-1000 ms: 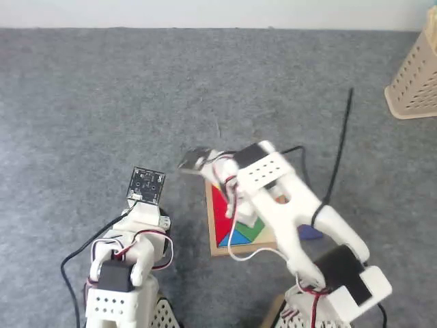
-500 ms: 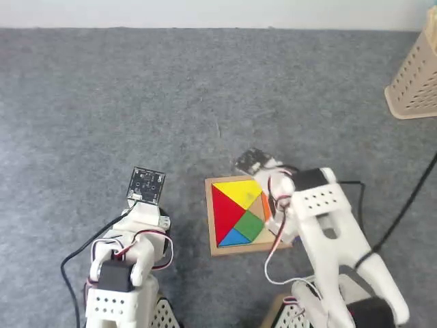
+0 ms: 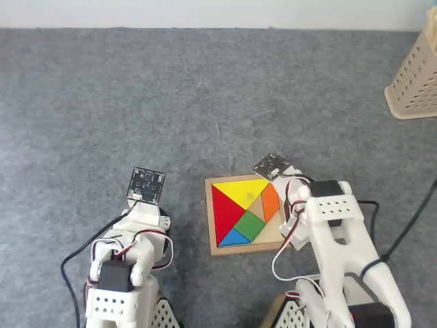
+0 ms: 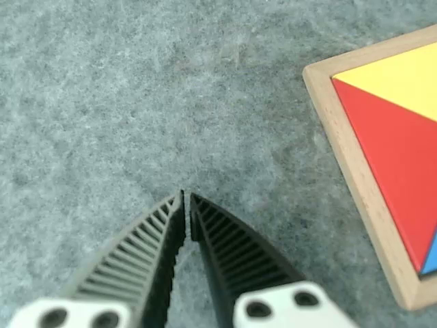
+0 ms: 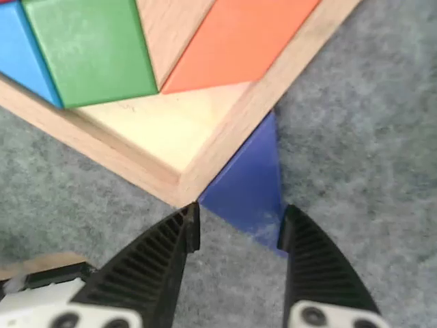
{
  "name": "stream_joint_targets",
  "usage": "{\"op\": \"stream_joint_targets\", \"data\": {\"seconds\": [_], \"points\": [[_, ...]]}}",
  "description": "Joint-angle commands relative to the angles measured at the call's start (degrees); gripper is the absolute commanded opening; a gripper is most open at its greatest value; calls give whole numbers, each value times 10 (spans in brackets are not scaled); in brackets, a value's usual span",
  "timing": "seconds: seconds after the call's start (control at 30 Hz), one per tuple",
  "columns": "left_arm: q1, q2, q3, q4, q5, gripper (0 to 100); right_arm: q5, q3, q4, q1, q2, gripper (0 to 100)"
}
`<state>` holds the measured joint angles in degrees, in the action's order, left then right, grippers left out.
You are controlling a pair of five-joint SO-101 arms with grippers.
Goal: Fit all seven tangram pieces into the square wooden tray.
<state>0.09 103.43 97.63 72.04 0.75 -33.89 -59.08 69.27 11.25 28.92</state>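
Broadly, a grey felt mat point(image 3: 136, 89) covers the table, with the two arms side by side at its near edge. The right arm point(image 3: 338, 232) leans over the near right corner of the square wooden tray point(image 3: 209, 219); the left arm point(image 3: 130, 260) stands apart to the tray's left. The left gripper point(image 4: 186, 198) hangs over bare mat, its jaws all but closed on nothing. Inside the tray lie a red triangle point(image 3: 224, 208), a yellow triangle point(image 3: 242, 191), an orange piece point(image 3: 271, 201), a green square point(image 3: 250, 225) and a light blue triangle point(image 3: 235, 238) — one patch of floor is bare. The right gripper point(image 5: 239, 213) is parted, straddling a dark blue triangle point(image 5: 249, 188) on the mat, which touches the tray's outer corner.
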Motion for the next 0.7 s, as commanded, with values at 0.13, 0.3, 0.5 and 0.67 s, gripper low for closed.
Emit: {"op": "stream_joint_targets", "data": {"seconds": [0.13, 0.3, 0.5, 0.67], "points": [[-4, 12, -11, 4, -4, 12, -6, 2, -13, -6, 16, 225], [-4, 12, -11, 4, -4, 12, -7, 2, -21, -7, -12, 224], [-4, 12, -11, 4, -4, 12, -8, 64, -53, -72, -127, 194], [-4, 12, -11, 4, -4, 12, -5, 136, -53, -129, -206, 180]]}}
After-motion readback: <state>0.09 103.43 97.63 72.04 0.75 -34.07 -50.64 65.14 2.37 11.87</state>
